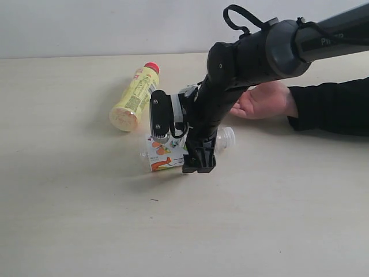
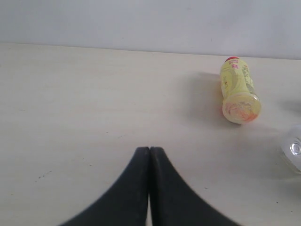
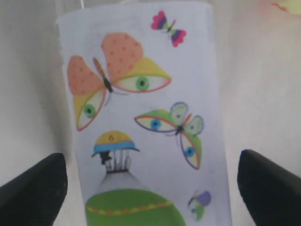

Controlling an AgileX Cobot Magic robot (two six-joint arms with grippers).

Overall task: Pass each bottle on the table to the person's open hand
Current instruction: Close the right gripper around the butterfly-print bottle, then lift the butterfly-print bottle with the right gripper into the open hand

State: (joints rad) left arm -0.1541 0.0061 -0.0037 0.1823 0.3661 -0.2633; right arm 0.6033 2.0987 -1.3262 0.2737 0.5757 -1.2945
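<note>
A clear bottle with a white butterfly-picture label (image 1: pixel 162 156) (image 3: pixel 141 108) lies on its side on the table (image 1: pixel 69 219), its pale cap (image 1: pixel 226 137) toward the person's open hand (image 1: pixel 262 101). My right gripper (image 1: pixel 199 164) (image 3: pixel 150 188) is lowered over it and open, one finger on each side of the label. A yellow bottle with a red cap (image 1: pixel 135 98) (image 2: pixel 239 92) lies further back on the left. My left gripper (image 2: pixel 149 151) is shut on nothing above bare tabletop. The green-white-label bottle and the red-label bottle are out of view.
The person's black-sleeved forearm (image 1: pixel 331 109) rests on the table at the right. My right arm (image 1: pixel 259 55) reaches in from the upper right, just in front of the hand. A clear bottle end (image 2: pixel 294 150) shows at the left wrist view's edge.
</note>
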